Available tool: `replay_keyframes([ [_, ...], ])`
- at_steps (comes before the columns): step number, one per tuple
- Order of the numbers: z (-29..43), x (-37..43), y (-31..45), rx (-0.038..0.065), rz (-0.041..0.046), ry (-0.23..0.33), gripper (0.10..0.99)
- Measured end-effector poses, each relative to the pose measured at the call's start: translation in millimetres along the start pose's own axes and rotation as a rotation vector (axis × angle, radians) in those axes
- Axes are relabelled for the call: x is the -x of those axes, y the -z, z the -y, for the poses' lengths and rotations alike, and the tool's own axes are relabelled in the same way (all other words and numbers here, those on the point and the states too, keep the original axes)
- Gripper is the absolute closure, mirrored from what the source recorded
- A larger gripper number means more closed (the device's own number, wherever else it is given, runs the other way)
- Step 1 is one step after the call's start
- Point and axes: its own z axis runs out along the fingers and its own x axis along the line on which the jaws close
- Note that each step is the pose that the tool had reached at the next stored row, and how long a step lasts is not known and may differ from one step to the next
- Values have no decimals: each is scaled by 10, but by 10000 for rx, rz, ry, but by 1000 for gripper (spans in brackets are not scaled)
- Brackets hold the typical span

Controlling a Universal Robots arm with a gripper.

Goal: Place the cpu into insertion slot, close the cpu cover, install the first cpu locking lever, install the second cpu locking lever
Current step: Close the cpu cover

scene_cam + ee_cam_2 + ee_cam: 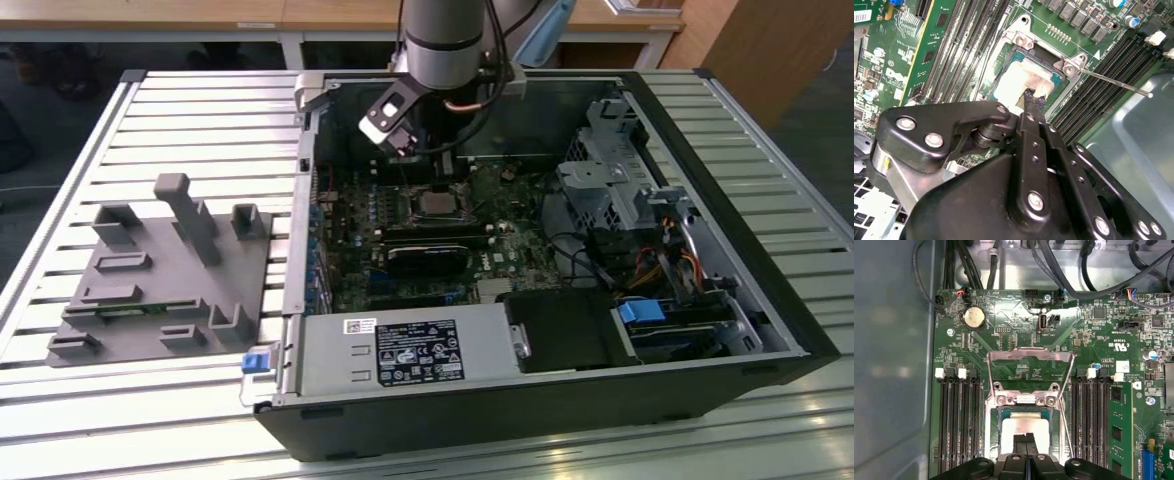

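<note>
- First wrist view: the cpu lies flat inside the insertion slot.
- Fingers of the gripper are clenched together, empty, tips at the chip; any press should be light and square, I judge.
- The cpu cover stands hinged open.

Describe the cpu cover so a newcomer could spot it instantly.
In the open computer case, look at the green motherboard, between the two banks of long black slots. The cpu cover is the thin silvery frame swung open off the insertion slot; green board shows through its cut-out centre, unlike the solid-topped cpu.
</note>
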Motion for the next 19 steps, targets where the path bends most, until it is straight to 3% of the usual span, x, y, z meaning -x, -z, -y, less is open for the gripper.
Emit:
replay_keyframes([
  [9, -7, -1, 84, -34, -1, -1, 980],
  [16, -21, -2, 310, -39, -9, -1, 980],
  [19, -26, 2, 371, -45, -7, 1, 980],
])
